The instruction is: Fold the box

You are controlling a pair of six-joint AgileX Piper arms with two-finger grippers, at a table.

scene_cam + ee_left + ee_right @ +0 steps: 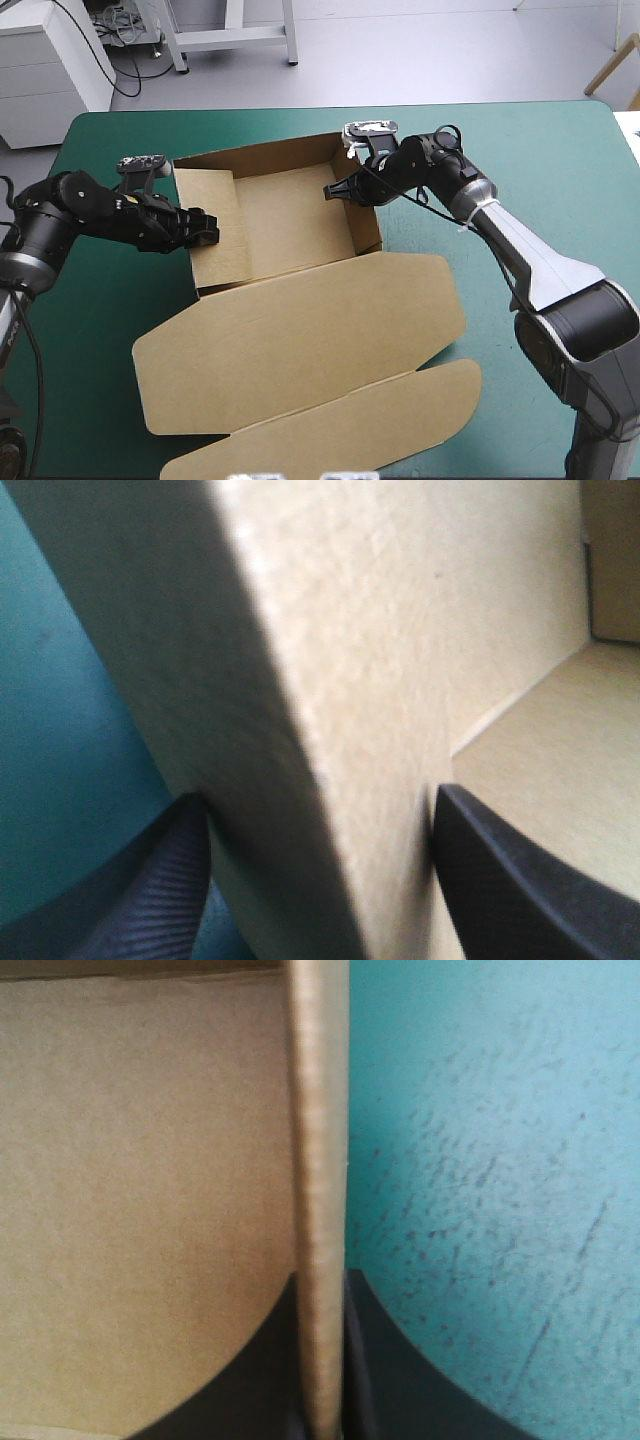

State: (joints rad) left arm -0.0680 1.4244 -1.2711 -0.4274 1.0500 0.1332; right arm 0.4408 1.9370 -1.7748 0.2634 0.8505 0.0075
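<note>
Box (pixel 290 215) at mid-table: tray walls raised, lid (pixel 300 340) flat toward the near edge. Left gripper (pixel 207 228) clasps the doubled left wall; right gripper (pixel 335 190) pinches the right wall (a thin edge between its fingers). Step in hand, apparently: tucking the side walls. The next move calls for pressing the inner flaps flat.

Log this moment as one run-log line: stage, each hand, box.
stage: walls raised, tray open | left hand: shut on box left wall | right hand: shut on right wall | lid: flat
</note>
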